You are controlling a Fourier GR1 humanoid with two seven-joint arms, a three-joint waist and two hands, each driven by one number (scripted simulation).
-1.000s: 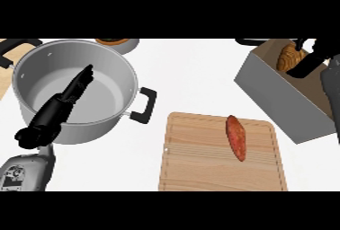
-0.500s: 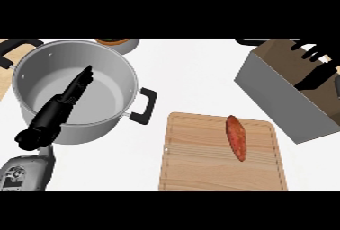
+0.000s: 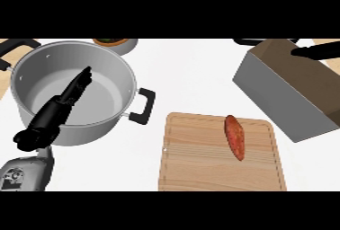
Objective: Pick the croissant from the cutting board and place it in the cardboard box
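Our left hand hangs over the pot; to its right a sweet potato lies on the board, the box farther right.

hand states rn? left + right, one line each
Left hand: open, fingers straight, over the pot, holding nothing.
Right hand: only a dark part shows at the top right by the cardboard box; fingers cannot be told.

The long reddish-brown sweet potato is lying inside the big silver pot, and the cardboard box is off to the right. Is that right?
Not quite. The long reddish-brown sweet potato lies on the light wooden cutting board, not inside the big silver pot, as the head view shows. The grey-sided cardboard box is indeed off to the right.
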